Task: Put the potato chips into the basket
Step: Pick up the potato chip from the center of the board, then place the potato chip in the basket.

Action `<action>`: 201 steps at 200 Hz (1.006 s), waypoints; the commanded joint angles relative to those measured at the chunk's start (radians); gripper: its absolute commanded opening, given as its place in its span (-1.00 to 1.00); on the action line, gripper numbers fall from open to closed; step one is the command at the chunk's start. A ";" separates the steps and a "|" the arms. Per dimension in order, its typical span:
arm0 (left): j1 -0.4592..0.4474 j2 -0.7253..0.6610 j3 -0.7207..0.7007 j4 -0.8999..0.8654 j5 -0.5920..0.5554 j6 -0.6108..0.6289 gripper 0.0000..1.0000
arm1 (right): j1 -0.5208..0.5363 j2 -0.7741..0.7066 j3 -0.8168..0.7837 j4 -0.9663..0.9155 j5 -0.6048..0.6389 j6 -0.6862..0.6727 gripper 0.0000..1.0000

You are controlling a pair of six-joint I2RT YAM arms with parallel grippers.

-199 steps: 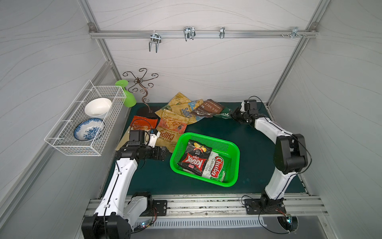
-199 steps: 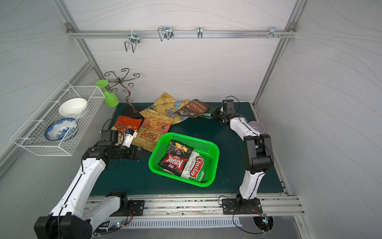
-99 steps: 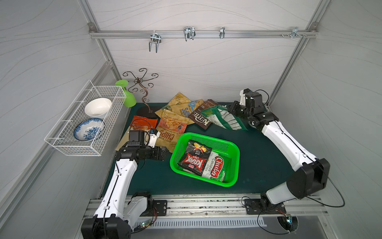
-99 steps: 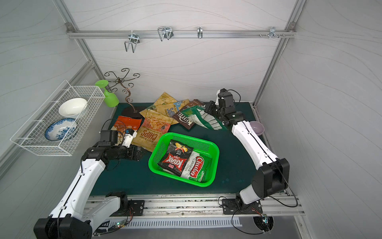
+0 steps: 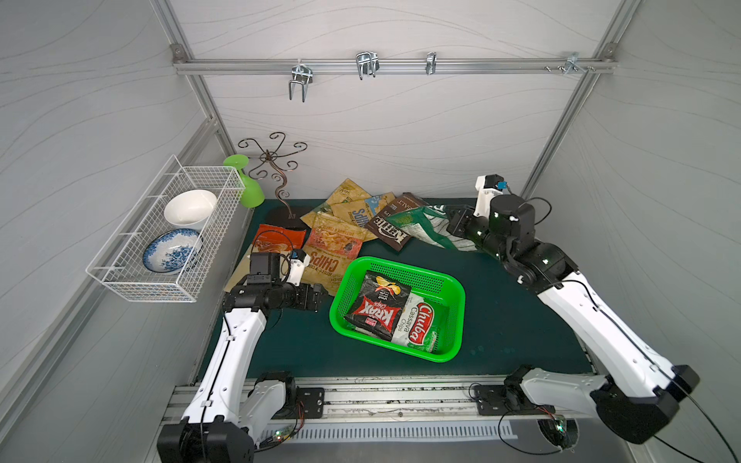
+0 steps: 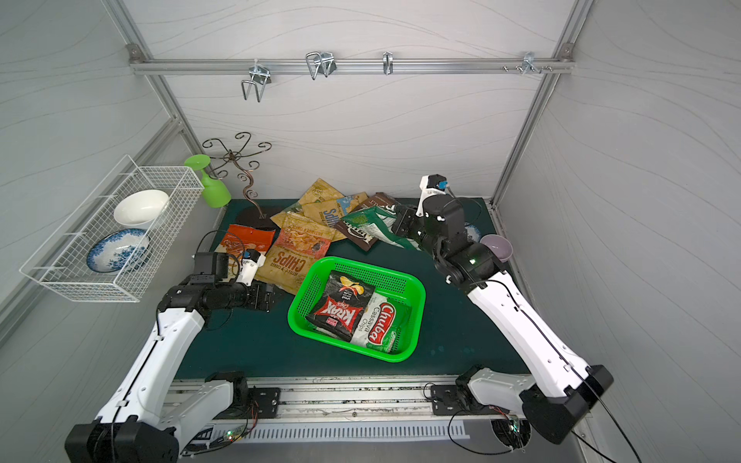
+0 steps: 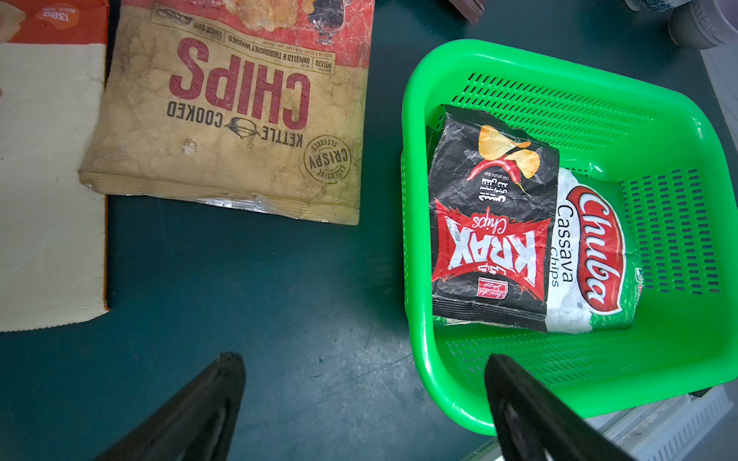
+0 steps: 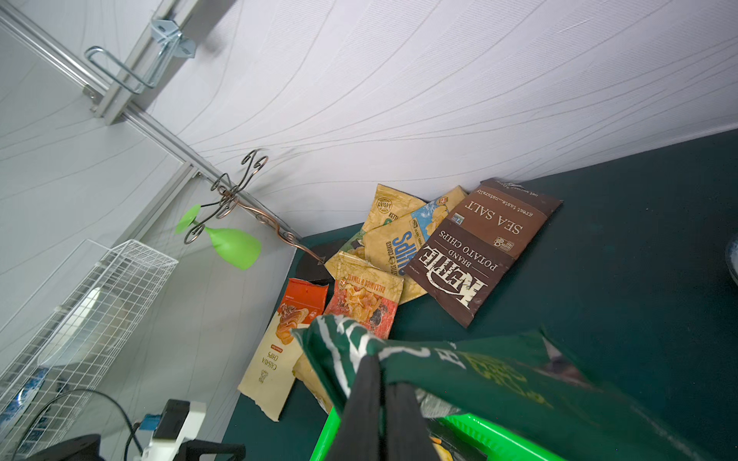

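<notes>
Right pincer (image 5: pixel 452 224) has raised one dark green bag (image 5: pixel 421 229) at 1 o'clock, clamped on it, we count two bags, Krax (image 5: pixel 377 308), Chuba (image 5: pixel 421 325), in the basket (image 5: pixel 405 269), left pincer (image 7: pixel 363 357) wide open, empty

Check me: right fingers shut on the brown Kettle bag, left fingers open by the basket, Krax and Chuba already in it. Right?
One slip: the right fingers are shut on the dark green bag, not the Kettle bag, which lies flat on the mat. The right wrist view shows both. The rest stands: left fingers open by the basket, Krax and Chuba inside.
</notes>
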 commanded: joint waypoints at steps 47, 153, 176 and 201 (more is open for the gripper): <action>0.001 -0.011 0.006 0.026 0.016 0.013 0.97 | 0.374 -0.077 -0.117 0.048 0.579 0.114 -1.00; 0.001 -0.011 0.006 0.026 0.015 0.013 0.97 | 0.683 0.161 -0.120 -0.085 1.113 0.456 -1.00; 0.000 -0.012 0.005 0.026 0.016 0.012 0.97 | 0.682 0.174 -0.153 -0.107 1.144 0.536 -1.00; 0.000 -0.010 0.006 0.026 0.017 0.013 0.97 | 0.683 0.199 -0.164 -0.160 1.196 0.610 -1.00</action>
